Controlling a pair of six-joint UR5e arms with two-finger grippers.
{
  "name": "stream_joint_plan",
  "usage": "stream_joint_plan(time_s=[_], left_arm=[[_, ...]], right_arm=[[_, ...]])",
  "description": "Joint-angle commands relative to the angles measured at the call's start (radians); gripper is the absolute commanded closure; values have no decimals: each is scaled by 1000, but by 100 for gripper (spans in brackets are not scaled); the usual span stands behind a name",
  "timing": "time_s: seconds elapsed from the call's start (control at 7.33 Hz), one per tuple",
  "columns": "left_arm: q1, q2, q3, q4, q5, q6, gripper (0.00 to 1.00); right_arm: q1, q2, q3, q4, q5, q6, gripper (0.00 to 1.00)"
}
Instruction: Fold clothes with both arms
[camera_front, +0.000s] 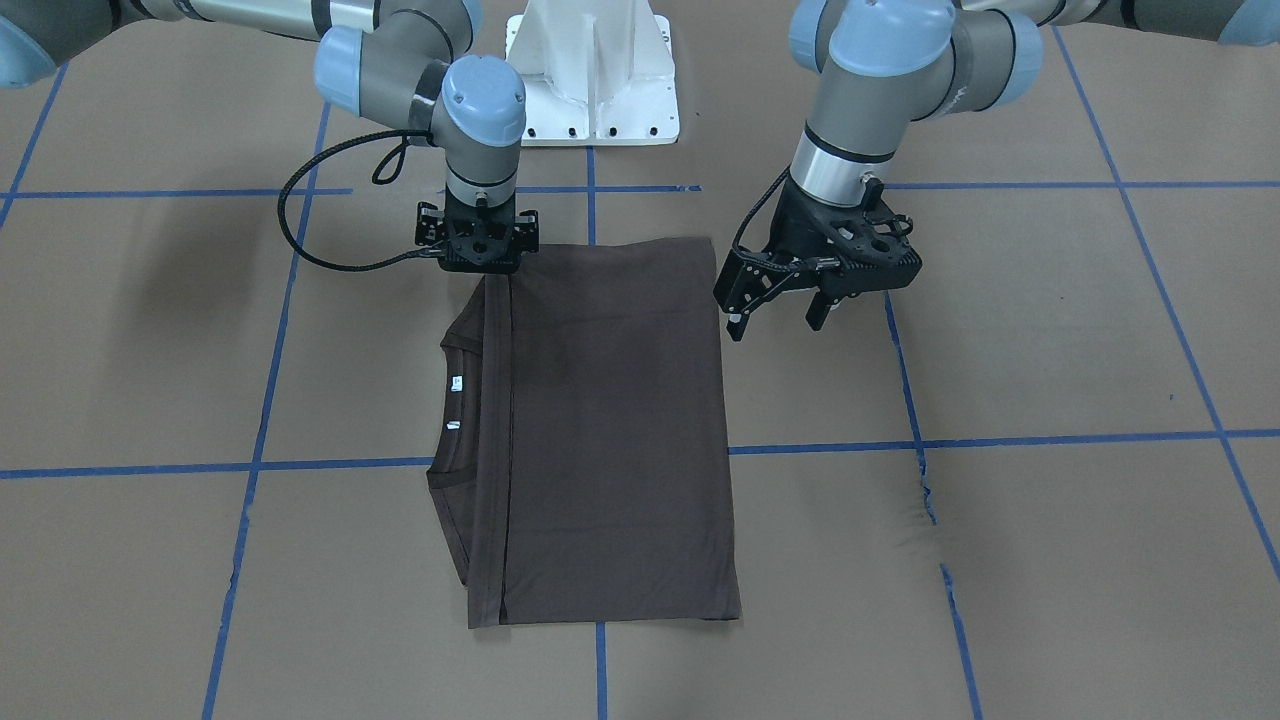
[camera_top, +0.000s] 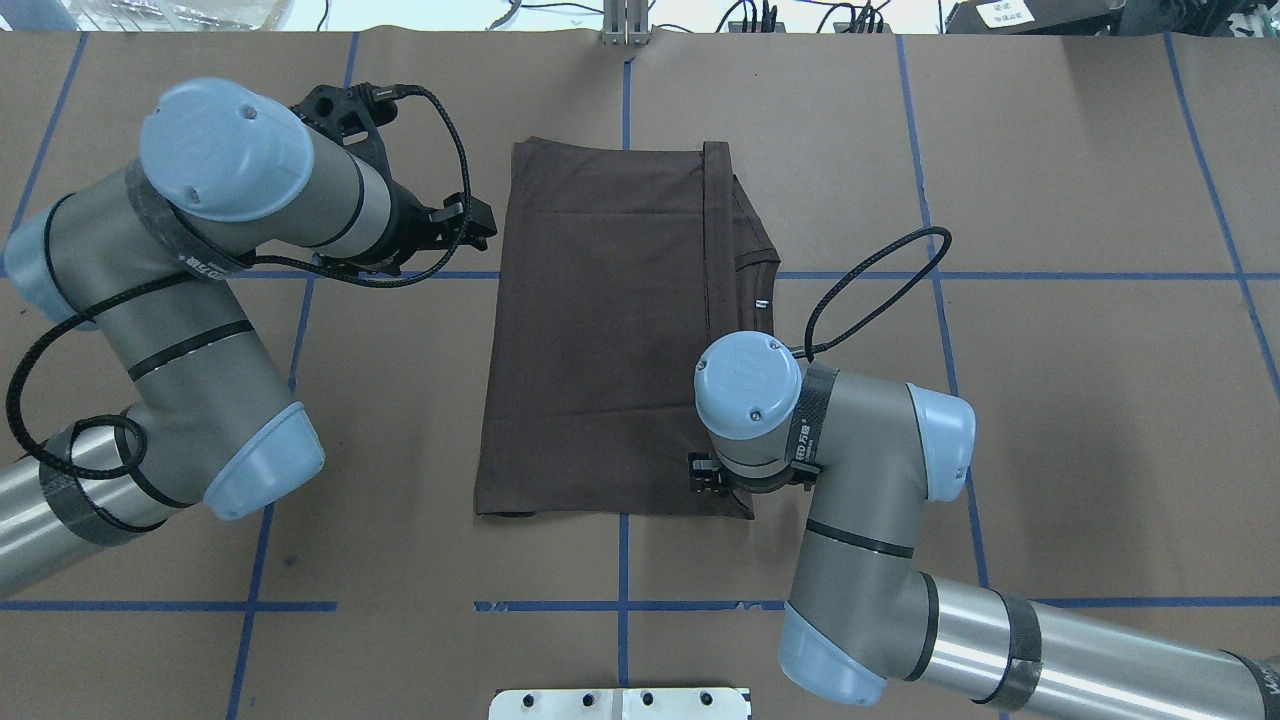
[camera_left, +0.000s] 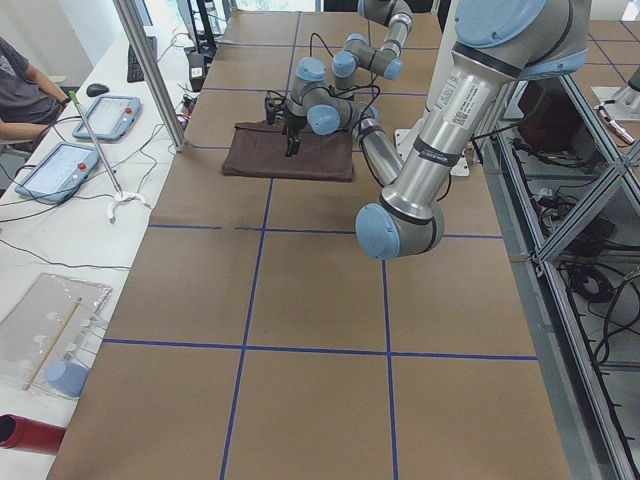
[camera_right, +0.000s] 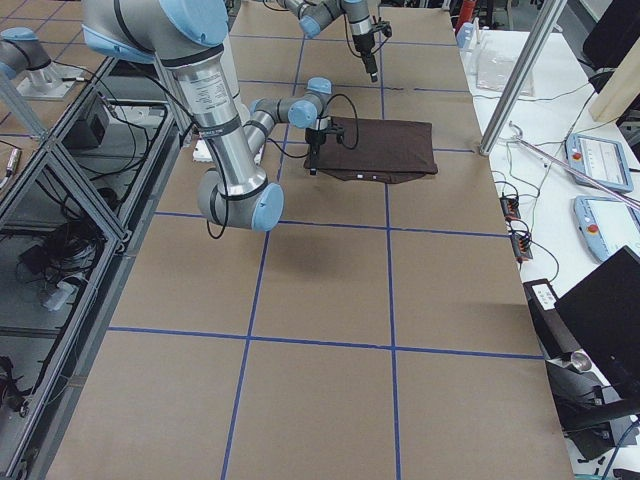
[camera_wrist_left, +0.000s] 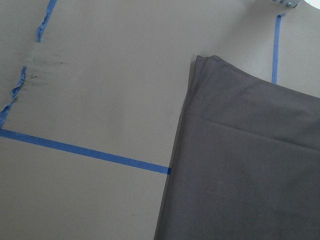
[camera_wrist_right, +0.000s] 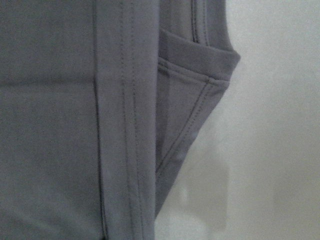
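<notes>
Black two-finger left gripper (camera_front: 780, 312) hangs with its fingers spread, just off the two o'clock corner of the dark grey-brown cotton T-shirt (camera_front: 610, 430) in the front-facing view. Black right gripper (camera_front: 478, 245) sits over the eleven o'clock corner; we cannot tell whether it pinches. We judge folding well advanced: a flat layered rectangle mid-table on brown paper (camera_front: 1050, 330), ribbed collar (camera_front: 455, 400) peeking at nine o'clock, perhaps one fold left.

Left claw (camera_front: 776, 322) hangs open, tilted; right claw (camera_front: 478, 256) points down, slightly tilted.
</notes>
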Motion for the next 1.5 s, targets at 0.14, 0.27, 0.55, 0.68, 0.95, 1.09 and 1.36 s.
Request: stream_joint_plan(time_s=[0.14, 0.27, 0.55, 0.68, 0.95, 1.09, 1.36], left_arm=[[3, -2, 0, -3, 0, -4, 0], [4, -2, 0, -3, 0, -4, 0], [10, -5, -2, -5, 0, -24, 0], [16, -8, -2, -5, 2, -25, 0], [16, -10, -13, -3, 0, -27, 0], [16, -11, -14, -3, 0, -25, 0], [16, -14, -14, -2, 0, -25, 0]], right_arm=[[1, -7, -3, -14, -2, 0, 0], [12, -8, -3, -34, -2, -3, 0], [43, -11, -2, -77, -3, -21, 0], [66, -17, 3, -88, -3, -56, 0], [103, -42, 24, -85, -5, -77, 0], [126, -30, 28, -82, 3, -78, 0], [156, 12, 15, -43, -6, -127, 0]])
